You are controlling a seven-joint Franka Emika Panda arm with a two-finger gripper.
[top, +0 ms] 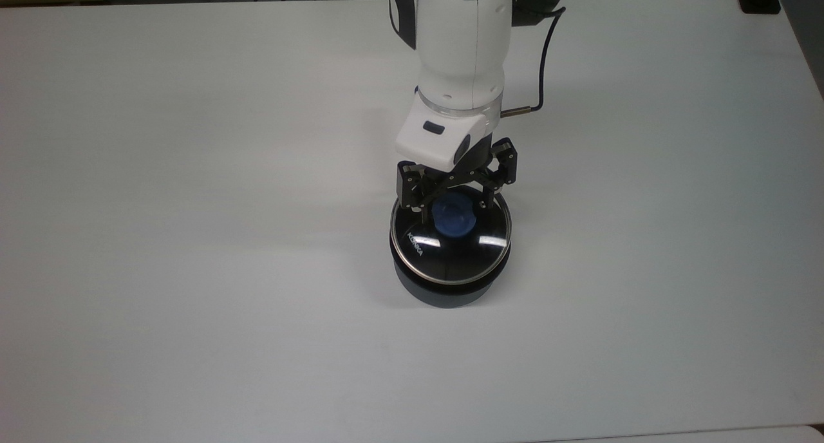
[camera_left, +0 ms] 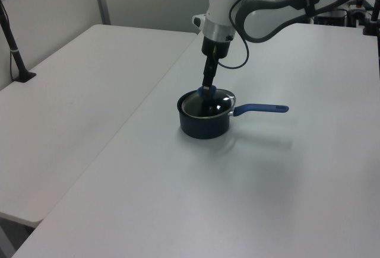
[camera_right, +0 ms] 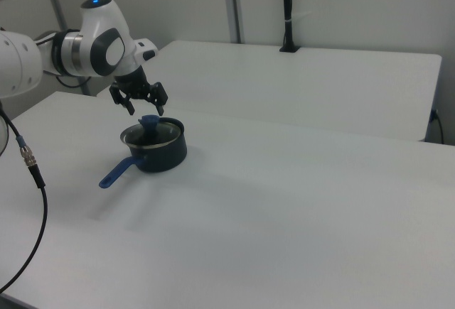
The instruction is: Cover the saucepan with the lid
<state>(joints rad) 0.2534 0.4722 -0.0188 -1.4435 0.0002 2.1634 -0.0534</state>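
The dark saucepan [top: 444, 288] stands mid-table, with its blue handle [camera_left: 261, 109] pointing to the left view's right. The glass lid [top: 450, 253] lies askew on the pan, blue knob [top: 454, 219] up. My gripper [top: 452, 205] is open and hangs just over the knob, a finger on either side and neither touching it. In the right view the gripper [camera_right: 141, 107] sits a little above the knob [camera_right: 149, 121], the lid [camera_right: 151, 134] covers most of the saucepan [camera_right: 162, 155], and the handle [camera_right: 117, 174] points toward the lower left.
A black cable with a metal plug [top: 515, 113] hangs beside the arm. A second table [camera_left: 71, 86] adjoins on the left view's left, with a black post [camera_left: 15, 50] clamped to it. Another loose cable [camera_right: 32, 174] hangs at the right view's left edge.
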